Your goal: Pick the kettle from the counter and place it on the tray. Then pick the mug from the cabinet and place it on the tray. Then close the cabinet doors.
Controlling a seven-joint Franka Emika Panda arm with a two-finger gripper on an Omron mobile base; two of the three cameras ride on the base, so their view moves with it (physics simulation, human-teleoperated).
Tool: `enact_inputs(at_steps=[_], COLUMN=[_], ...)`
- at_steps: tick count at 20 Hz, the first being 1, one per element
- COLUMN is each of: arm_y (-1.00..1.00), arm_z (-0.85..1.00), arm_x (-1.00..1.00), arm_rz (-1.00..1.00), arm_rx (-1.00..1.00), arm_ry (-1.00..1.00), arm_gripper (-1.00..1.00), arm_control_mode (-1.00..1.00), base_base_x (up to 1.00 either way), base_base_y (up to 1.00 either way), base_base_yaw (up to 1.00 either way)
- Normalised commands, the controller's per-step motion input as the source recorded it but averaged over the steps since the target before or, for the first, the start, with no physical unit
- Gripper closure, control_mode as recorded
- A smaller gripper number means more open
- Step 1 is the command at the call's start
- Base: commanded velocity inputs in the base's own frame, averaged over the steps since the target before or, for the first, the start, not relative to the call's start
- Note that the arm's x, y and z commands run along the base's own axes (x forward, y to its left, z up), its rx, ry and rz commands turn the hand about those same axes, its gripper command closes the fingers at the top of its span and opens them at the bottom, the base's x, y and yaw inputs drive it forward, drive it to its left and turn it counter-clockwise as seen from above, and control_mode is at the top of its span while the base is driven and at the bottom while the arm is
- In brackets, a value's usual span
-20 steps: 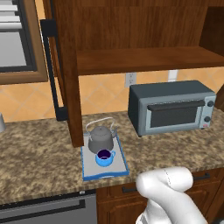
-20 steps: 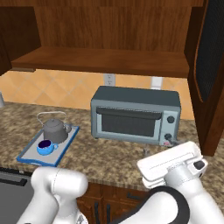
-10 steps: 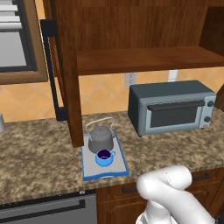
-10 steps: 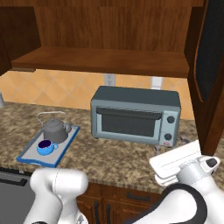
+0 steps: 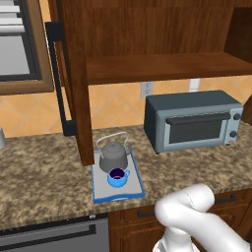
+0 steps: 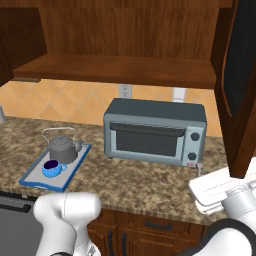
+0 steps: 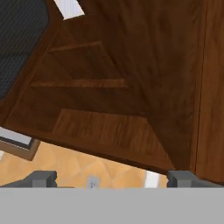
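One kettle (image 5: 113, 156) and one mug (image 5: 117, 177) stand together on the single blue-rimmed tray (image 5: 100, 189), the mug just in front of the kettle. The tray lies on the speckled surface (image 5: 44, 167), left of one grey toaster oven (image 5: 193, 120). Above, the cabinet (image 5: 152, 34) is open, its shelf (image 5: 162, 66) bare, with two doors (image 5: 74, 74) swung outward. The tool (image 7: 112, 178) has its tips spread wide, holding nothing, aimed up at the cabinet's open inside.
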Motion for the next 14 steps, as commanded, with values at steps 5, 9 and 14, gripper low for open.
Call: enact_inputs(at_steps=[5,9,14], arm_y=[-0.28,-0.05,0.00], arm_z=[0.37,0.44,0.38], arm_x=[-0.07,0.00,0.00], arm_rz=[-0.04,-0.03,0.00], arm_rx=[-0.05,-0.11,-0.21], arm_ry=[-0.10,-0.14,-0.18], arm_gripper=[-1.00,-1.00,-1.00], arm_control_mode=[-1.00,-1.00,-1.00], base_base_x=[0.00,0.00,0.00], base_base_y=[0.00,0.00,0.00], base_base_yaw=[0.00,0.00,0.00])
